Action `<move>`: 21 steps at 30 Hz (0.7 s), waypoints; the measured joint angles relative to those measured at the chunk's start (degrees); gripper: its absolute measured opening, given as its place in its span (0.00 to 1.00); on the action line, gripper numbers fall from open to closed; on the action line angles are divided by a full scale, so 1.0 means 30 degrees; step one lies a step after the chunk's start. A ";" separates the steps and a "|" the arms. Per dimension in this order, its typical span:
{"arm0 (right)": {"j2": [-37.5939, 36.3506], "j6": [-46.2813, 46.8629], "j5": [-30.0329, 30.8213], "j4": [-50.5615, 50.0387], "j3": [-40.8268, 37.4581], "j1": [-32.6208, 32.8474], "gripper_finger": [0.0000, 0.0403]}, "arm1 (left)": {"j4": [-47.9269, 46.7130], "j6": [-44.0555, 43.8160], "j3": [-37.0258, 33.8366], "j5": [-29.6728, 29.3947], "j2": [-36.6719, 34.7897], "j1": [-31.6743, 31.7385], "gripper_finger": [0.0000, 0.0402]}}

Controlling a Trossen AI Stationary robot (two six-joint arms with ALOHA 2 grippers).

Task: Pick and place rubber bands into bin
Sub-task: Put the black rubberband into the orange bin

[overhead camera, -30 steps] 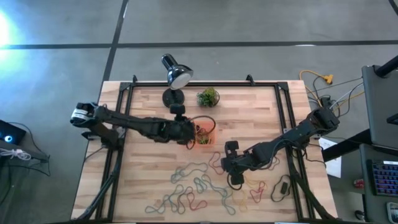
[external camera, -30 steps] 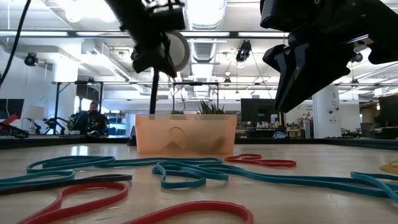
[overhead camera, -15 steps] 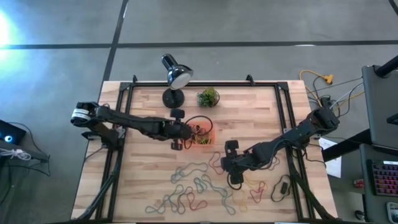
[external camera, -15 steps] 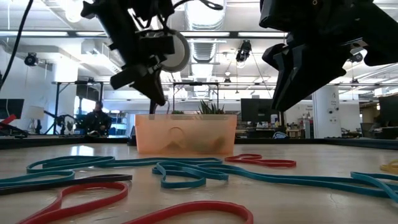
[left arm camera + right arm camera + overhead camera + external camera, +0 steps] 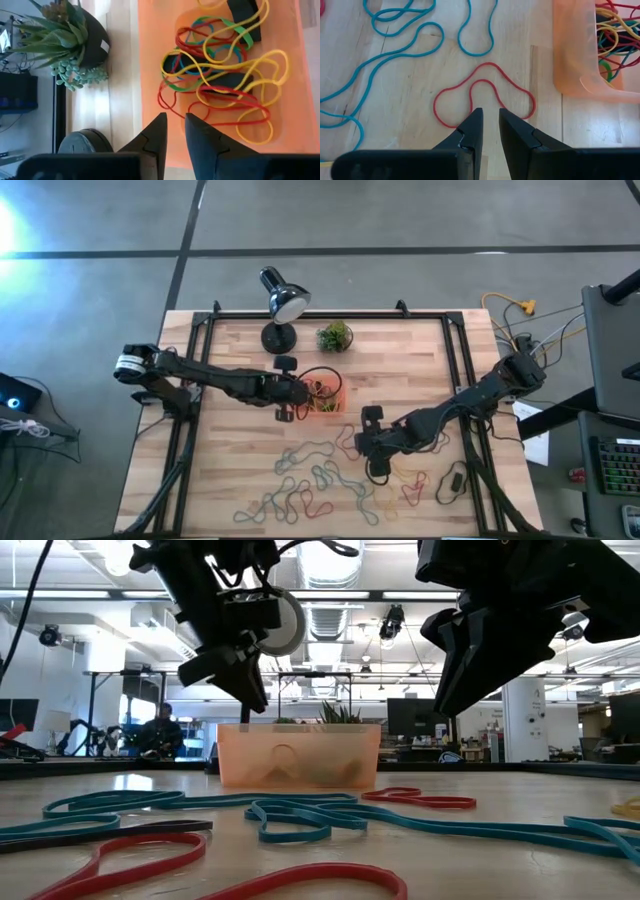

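The orange-red bin stands mid-table and holds a tangle of red, yellow, green and blue rubber bands. More bands, teal, red, grey and yellow, lie loose on the wood nearer the near edge. My left gripper is partly open, holds nothing, and hovers above the bin's left wall. My right gripper is partly open and empty. It hangs above the table right of the bin, over one red band that lies flat on the wood.
A small potted plant and a black desk lamp stand just beyond the bin, toward the far edge. Black rails run along the table's left and right sides. In the low view, teal and red bands lie in front of the bin.
My left gripper came down lower over the bin and turned a little. The right arm and the bands on the table kept their places.
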 joint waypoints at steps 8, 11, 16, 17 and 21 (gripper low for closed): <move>0.0000 -0.0066 -0.0002 -0.0009 0.0000 0.0002 0.14 | -0.3393 -0.2617 0.1729 0.1313 -0.0437 -0.0906 0.14; 0.0000 -0.0066 -0.0006 0.0003 -0.0044 0.0002 0.14 | -0.4785 -0.4216 0.1932 0.3717 -0.0978 -0.1728 0.14; 0.0000 -0.0246 0.0048 0.0173 -0.0317 -0.0042 0.14 | -0.4896 -0.6491 0.1209 0.7638 -0.1726 -0.3561 0.14; 0.0000 -0.0353 0.0171 0.0216 -0.0403 -0.0047 0.14 | -0.4868 -0.6940 0.1105 0.7798 -0.1727 -0.3995 0.14; 0.0007 -0.0847 0.0810 0.1283 -0.0816 -0.0057 0.14 | -0.3795 -0.8150 0.0323 0.7834 -0.1658 -0.5377 0.14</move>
